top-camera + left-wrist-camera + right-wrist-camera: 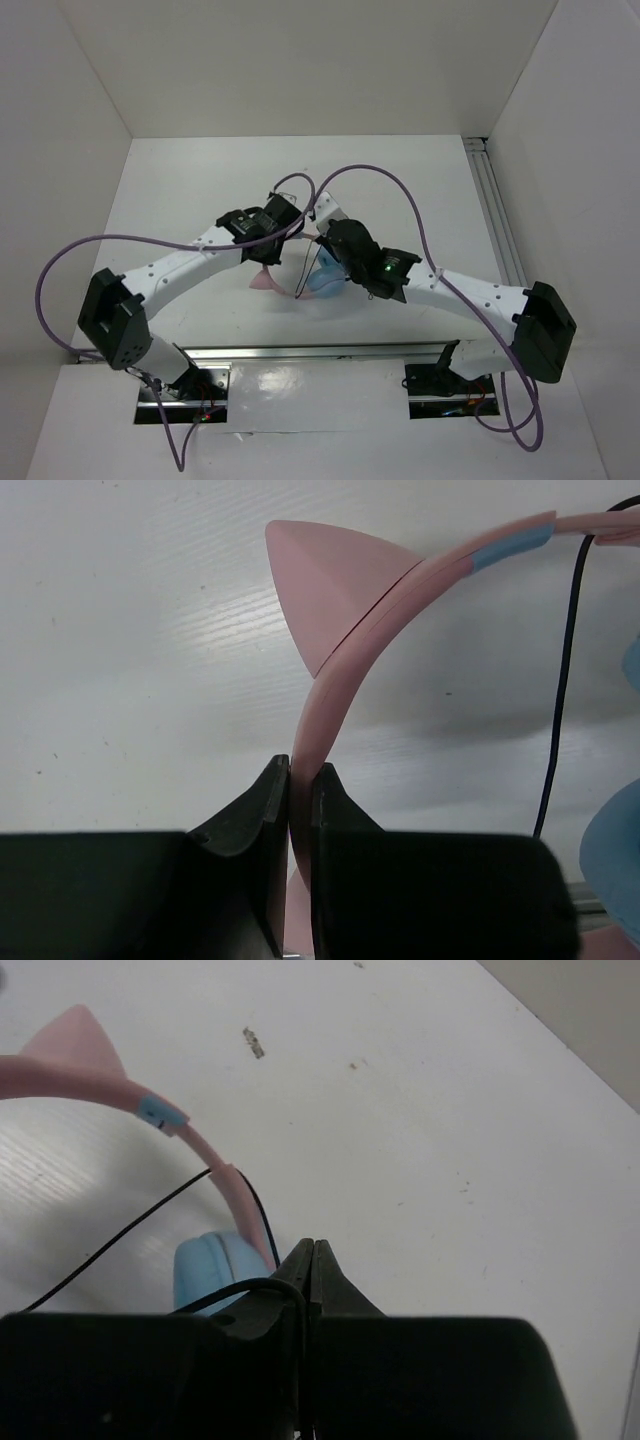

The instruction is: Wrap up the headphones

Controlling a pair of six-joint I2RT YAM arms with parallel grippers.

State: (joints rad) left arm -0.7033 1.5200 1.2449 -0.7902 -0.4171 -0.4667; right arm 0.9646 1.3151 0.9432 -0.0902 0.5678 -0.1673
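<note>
The left gripper [300,778], jaws clamped edge-on upon the pink headband [320,695], steadies the headphones [325,282] over mid-surface [200,180], evidently so the right gripper [312,1256], jaws pinching the thin black cord [120,1237], can wind it.

Bright even light, soft shadows, mild glare

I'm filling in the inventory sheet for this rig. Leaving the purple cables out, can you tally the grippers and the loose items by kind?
Grippers: 2 (left gripper, right gripper)
Headphones: 1
Total: 3
</note>
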